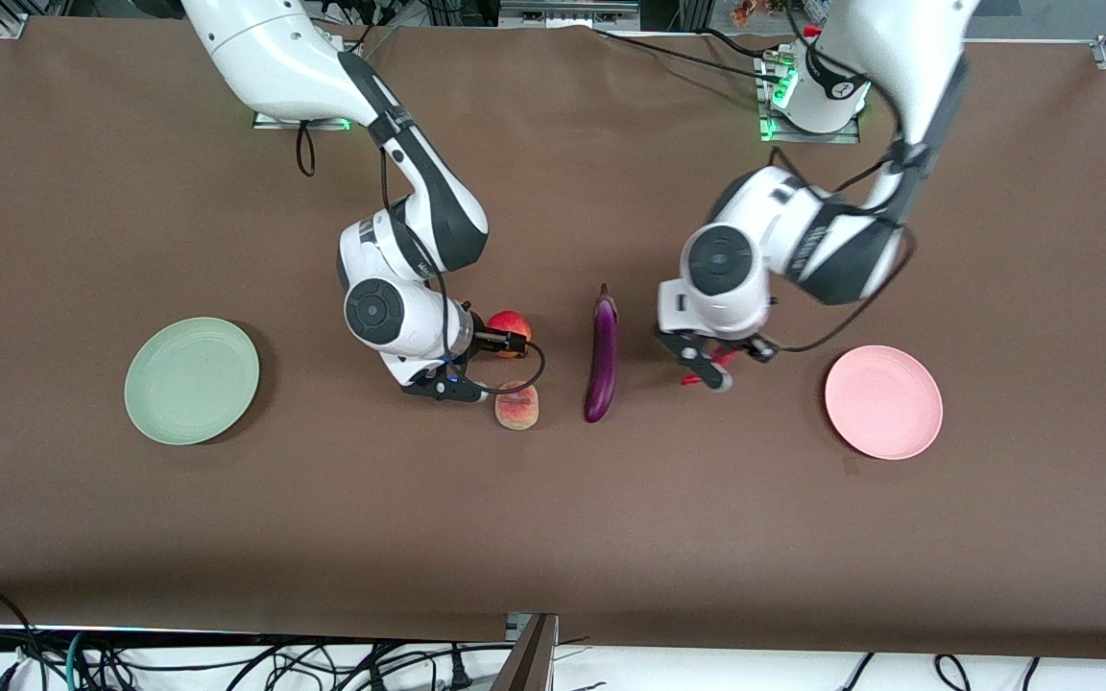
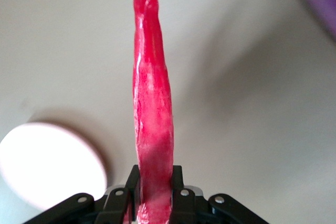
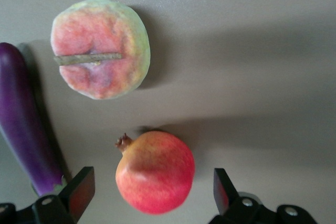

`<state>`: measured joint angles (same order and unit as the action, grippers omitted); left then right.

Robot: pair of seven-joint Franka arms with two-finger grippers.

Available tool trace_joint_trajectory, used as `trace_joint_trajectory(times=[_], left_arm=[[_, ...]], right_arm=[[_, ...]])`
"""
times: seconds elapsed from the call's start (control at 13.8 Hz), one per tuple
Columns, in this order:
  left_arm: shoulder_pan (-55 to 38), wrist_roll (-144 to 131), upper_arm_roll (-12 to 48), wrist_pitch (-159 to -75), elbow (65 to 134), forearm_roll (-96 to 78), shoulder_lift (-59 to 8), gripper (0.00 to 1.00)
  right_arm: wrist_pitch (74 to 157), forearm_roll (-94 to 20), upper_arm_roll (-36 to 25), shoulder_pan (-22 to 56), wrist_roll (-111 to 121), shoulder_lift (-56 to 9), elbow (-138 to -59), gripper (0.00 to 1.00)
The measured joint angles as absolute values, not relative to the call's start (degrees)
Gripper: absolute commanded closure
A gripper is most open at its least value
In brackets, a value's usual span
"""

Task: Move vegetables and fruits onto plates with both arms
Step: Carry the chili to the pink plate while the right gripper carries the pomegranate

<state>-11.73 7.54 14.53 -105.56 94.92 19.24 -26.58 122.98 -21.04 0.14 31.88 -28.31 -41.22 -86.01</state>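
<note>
My left gripper (image 1: pixel 707 369) is shut on the red chili pepper (image 1: pixel 718 360) over the table between the eggplant and the pink plate (image 1: pixel 883 401). In the left wrist view the chili (image 2: pixel 152 103) sticks out from the shut gripper (image 2: pixel 155 182), with the pink plate (image 2: pixel 47 163) beside it. My right gripper (image 1: pixel 507 344) is open around the red pomegranate (image 1: pixel 511 323), its fingers (image 3: pixel 79 190) apart from the pomegranate (image 3: pixel 155 177). The peach (image 1: pixel 517 406) lies nearer the front camera than the pomegranate and shows in the right wrist view (image 3: pixel 100 48). The purple eggplant (image 1: pixel 602 360) lies mid-table.
The green plate (image 1: pixel 192 380) sits toward the right arm's end of the table, with nothing on it. The pink plate also holds nothing. The eggplant (image 3: pixel 23 114) lies close beside my right gripper's finger. The brown cloth covers the whole table.
</note>
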Motion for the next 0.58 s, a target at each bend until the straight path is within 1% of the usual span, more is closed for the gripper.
trace_joint_trajectory(times=[0.15, 0.29, 0.51, 0.58], left_arm=[[-4.7, 7.92, 14.32, -105.29, 94.97, 18.27, -25.7, 1.0], [1.08, 8.14, 14.22, -105.46, 95.41, 17.87, -26.51, 1.0], [6.57, 5.32, 14.08, -108.62, 96.08, 17.61, -29.77, 1.0], [7.83, 3.82, 14.07, -110.46, 96.16, 17.61, -31.27, 1.0]], right_arm=[[123.81, -21.11, 0.14, 32.49, -28.31, -42.12, -85.98, 0.0], [124.34, -21.13, 0.15, 33.41, -28.53, -42.96, -85.98, 0.0], [124.5, -21.13, 0.15, 34.41, -28.9, -43.99, -85.98, 0.0], [124.5, -21.13, 0.14, 34.58, -28.91, -44.22, -85.98, 0.03]])
